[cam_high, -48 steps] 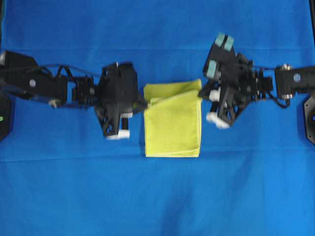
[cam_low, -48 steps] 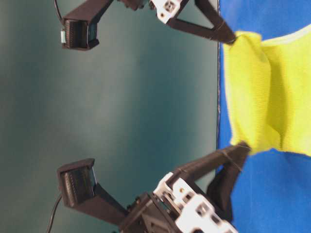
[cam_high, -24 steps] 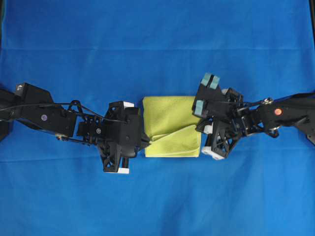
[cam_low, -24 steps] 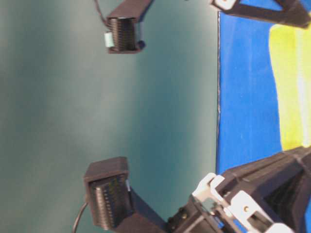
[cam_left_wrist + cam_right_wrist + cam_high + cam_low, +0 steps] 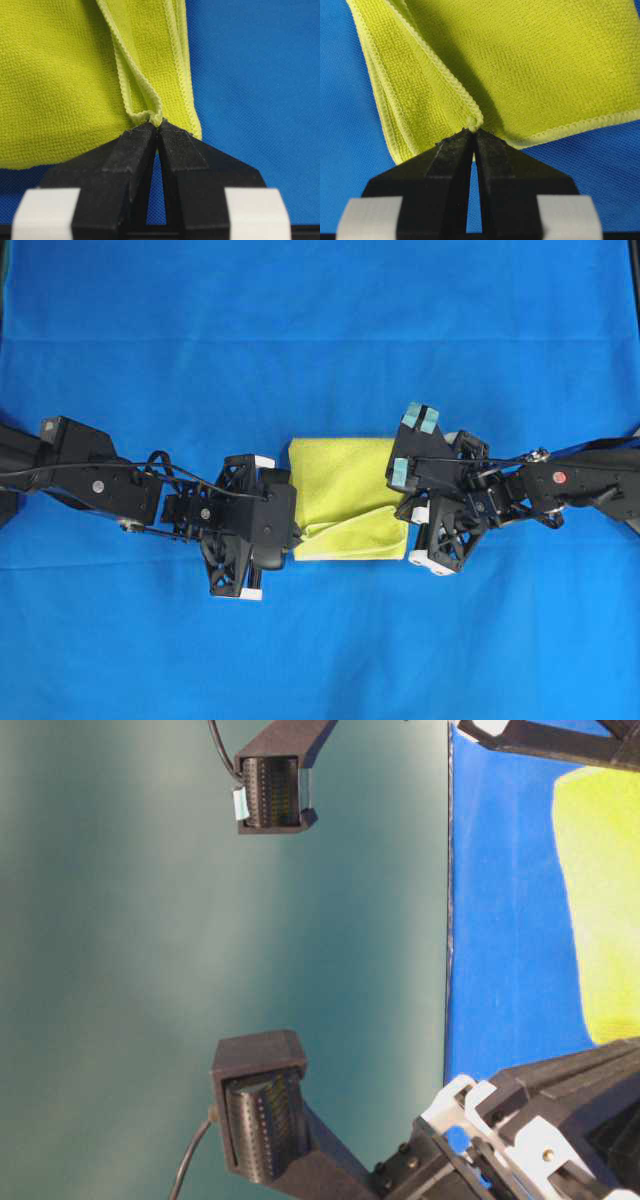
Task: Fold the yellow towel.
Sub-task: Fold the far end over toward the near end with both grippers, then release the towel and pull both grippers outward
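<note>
Both arms are carrying the far edge of the yellow towel (image 5: pixel 345 495) toward the near edge: a second ago it was draped lifted between them, and now it is lying nearly flat on the blue tabletop (image 5: pixel 320 330), doubled over. The left tool (image 5: pixel 157 127) and right tool (image 5: pixel 472 131) are each staying clamped on a hem corner. This fold is looking almost finished; releasing seems next.

The two arms are crowding the middle band of the worktop (image 5: pixel 320 330), with the left tool (image 5: pixel 297 536) and right tool (image 5: pixel 405 512) pressing against either side of the yellow towel (image 5: pixel 340 480). Blue worktop is lying open above and below them.
</note>
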You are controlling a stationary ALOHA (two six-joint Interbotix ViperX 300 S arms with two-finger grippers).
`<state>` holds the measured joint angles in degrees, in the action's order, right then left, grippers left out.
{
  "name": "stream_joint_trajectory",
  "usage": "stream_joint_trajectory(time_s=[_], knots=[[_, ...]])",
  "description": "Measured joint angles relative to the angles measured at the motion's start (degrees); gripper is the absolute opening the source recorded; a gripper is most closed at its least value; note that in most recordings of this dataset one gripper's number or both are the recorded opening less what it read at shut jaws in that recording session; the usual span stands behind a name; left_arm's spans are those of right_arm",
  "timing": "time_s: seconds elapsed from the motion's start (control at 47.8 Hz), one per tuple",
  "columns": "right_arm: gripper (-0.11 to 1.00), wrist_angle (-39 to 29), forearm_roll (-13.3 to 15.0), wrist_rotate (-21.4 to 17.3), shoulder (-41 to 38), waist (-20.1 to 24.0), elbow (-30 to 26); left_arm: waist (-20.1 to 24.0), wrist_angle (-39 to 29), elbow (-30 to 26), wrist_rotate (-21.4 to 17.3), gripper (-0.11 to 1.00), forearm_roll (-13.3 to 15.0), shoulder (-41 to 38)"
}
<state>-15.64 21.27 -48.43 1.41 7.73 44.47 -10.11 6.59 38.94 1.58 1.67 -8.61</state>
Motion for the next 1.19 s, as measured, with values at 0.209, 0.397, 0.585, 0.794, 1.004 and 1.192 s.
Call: stream_joint_trajectory(time_s=[0.209,0.397,0.585,0.794,1.004,1.192], knots=[[0.30,0.8,0.0,0.0,0.0,0.4,0.0,-0.1,0.4,-0.1,0.3,0.22,0.0,0.0],[0.60,0.2,0.0,0.0,0.1,1.8,-0.7,-0.4,0.6,-0.1,0.2,0.53,0.0,0.0],[0.57,-2.5,0.0,0.1,3.8,3.7,-1.8,-1.1,-1.1,0.6,0.1,0.62,-0.1,4.0],[0.57,-8.0,1.8,0.3,12.7,5.2,-2.4,-1.5,-3.3,3.9,-0.3,0.62,0.0,14.2],[0.57,-10.5,9.1,0.1,22.2,5.1,-0.6,-1.6,-3.3,9.4,-1.1,0.62,0.0,26.7],[0.57,-10.6,13.4,0.0,31.4,4.4,3.6,-1.3,-2.8,16.0,-3.0,0.62,0.0,39.1]])
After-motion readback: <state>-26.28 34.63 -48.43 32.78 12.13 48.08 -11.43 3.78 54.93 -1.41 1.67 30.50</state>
